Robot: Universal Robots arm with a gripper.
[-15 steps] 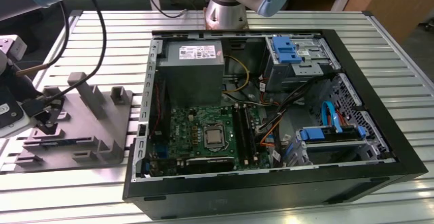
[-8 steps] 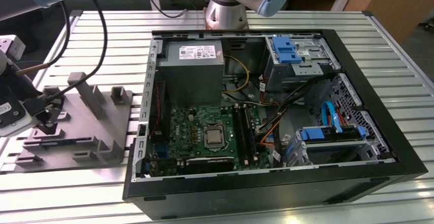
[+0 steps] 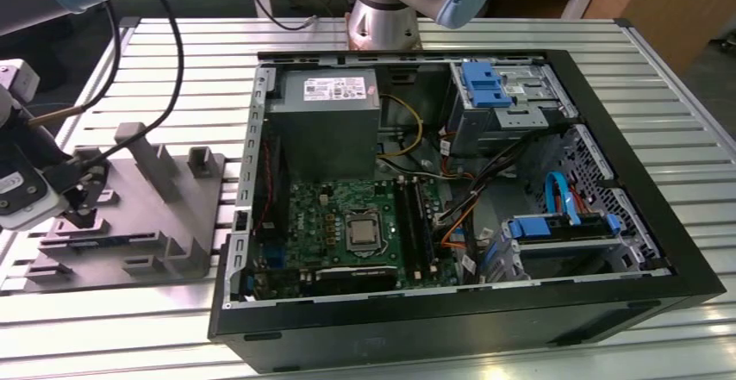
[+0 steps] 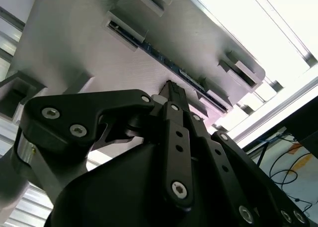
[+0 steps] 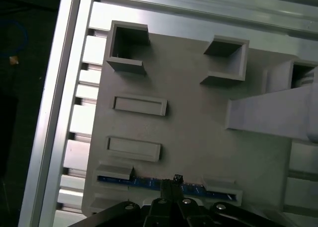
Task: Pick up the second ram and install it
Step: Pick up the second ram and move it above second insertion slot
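The second ram (image 5: 119,180), a thin dark blue stick, stands on edge in a slot near one edge of the grey fixture plate (image 5: 198,137). It appears as a dark strip (image 4: 149,47) in the second wrist view. My gripper (image 5: 176,179) hangs right over the middle of the stick, its black fingers (image 4: 174,95) drawn together with no gap showing. Their tips are at the stick's top edge, and I cannot tell whether they touch it. In the exterior view the gripper (image 3: 81,218) is at the far left, low over the plate (image 3: 150,225).
An open computer case (image 3: 460,199) fills the exterior view's middle and right, with the green motherboard (image 3: 357,225) and its long black slots (image 3: 416,225) inside. The fixture plate has raised blocks (image 3: 144,160) and pockets (image 5: 128,40). All of it rests on a slatted aluminium table (image 3: 103,302).
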